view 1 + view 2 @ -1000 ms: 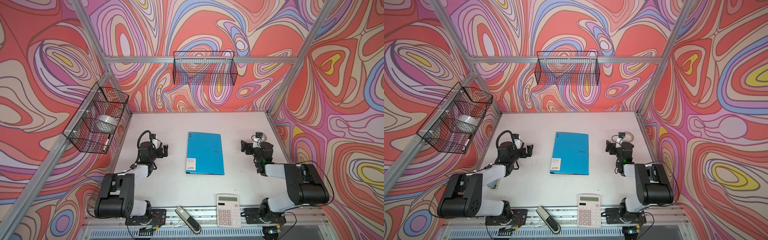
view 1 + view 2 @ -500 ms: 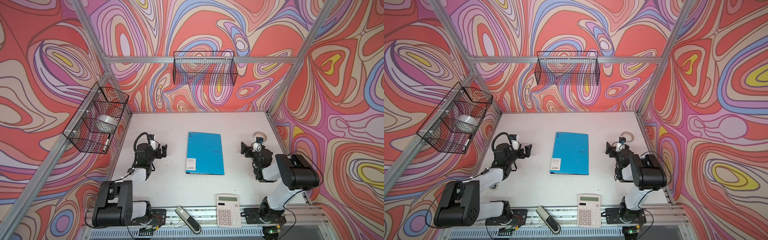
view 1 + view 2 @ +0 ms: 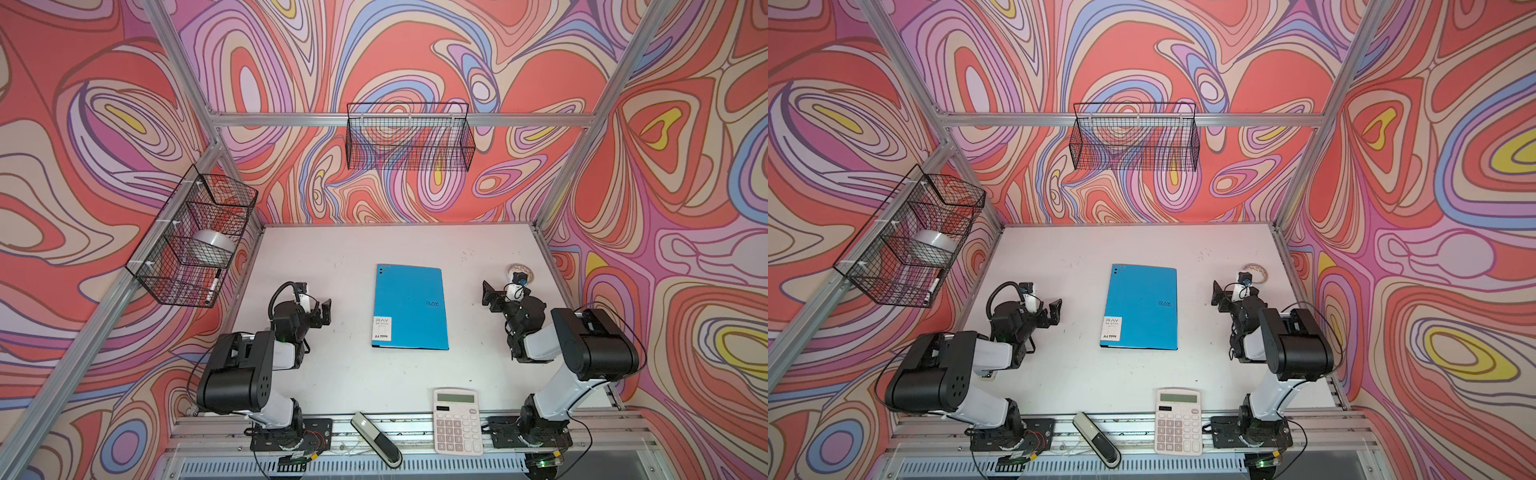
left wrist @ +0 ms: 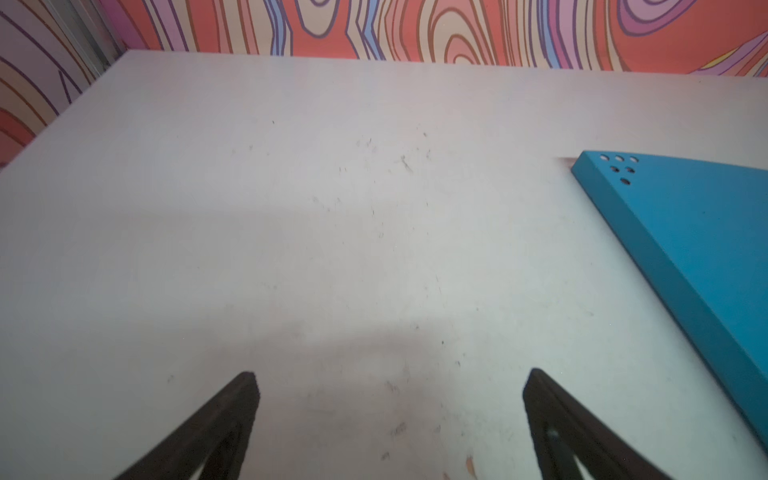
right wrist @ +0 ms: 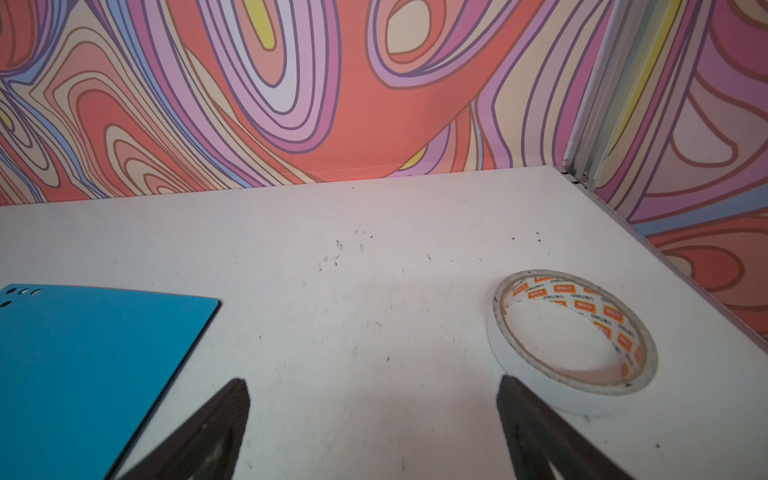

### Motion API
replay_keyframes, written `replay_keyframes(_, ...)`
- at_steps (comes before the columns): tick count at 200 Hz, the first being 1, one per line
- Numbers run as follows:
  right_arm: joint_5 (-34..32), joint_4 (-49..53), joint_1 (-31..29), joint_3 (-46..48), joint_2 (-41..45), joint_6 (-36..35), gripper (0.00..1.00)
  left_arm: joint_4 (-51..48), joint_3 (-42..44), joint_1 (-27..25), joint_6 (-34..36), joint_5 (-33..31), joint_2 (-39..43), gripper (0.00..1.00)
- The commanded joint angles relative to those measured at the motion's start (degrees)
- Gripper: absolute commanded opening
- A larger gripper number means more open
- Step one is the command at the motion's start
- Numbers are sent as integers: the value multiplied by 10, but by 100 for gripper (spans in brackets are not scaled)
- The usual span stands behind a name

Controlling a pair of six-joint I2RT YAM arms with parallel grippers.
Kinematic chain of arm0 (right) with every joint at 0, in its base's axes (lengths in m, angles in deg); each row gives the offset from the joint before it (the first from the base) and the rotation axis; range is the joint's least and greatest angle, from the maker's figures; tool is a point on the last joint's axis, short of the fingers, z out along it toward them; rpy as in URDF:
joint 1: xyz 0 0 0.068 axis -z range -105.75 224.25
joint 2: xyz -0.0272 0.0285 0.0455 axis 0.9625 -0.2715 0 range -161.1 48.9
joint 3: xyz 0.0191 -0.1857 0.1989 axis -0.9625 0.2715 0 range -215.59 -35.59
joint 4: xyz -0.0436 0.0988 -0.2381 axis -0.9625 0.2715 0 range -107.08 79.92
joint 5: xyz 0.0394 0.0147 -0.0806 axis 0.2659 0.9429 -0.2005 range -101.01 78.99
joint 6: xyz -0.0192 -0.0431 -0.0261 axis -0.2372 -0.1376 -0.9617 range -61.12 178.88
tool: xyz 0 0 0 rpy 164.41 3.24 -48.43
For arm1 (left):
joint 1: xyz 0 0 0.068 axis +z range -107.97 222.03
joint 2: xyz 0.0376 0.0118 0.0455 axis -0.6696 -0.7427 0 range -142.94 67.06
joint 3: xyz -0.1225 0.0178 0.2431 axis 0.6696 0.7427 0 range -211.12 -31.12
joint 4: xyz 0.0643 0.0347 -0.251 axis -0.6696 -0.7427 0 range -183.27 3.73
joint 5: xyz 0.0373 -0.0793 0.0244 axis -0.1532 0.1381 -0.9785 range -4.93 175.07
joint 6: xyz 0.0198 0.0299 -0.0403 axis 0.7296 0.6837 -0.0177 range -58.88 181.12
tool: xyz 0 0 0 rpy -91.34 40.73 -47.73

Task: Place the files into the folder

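Folder [image 3: 409,307] lies shut at the centre of the table [image 3: 345,266], between our left gripper [image 4: 390,374] and right gripper [image 5: 372,380], both spread wide and empty. We see no loose files; next we likely lift the cover to check inside.

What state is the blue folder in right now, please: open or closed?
Closed: the folder lies flat on the table, blue cover up with its white label showing; none of its inside shows.

Folder [image 4: 685,232] off your left gripper [image 4: 391,372]: smooth blue plastic, faint sheen. Table [image 4: 332,208] beneath it: matt white, scuffed. Tape roll [image 5: 606,318] beside your right gripper [image 5: 372,379]: papery, matt.
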Motion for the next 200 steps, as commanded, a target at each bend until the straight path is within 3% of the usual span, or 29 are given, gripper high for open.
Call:
replay_keyframes(1,11,59,3,-32,2,-2,98,60,-17,3,9,13,9,100)
replay_keyframes(24,31,142,3,-76,1,-14,98,-43,-70,2,5,-3,7,100)
replay_keyframes(39,32,138,3,-74,0,-12,98,-5,-61,-1,3,-6,-4,100)
replay_keyframes(200,46,132,3,-72,1,-21,98,-14,-62,-1,3,-7,1,100)
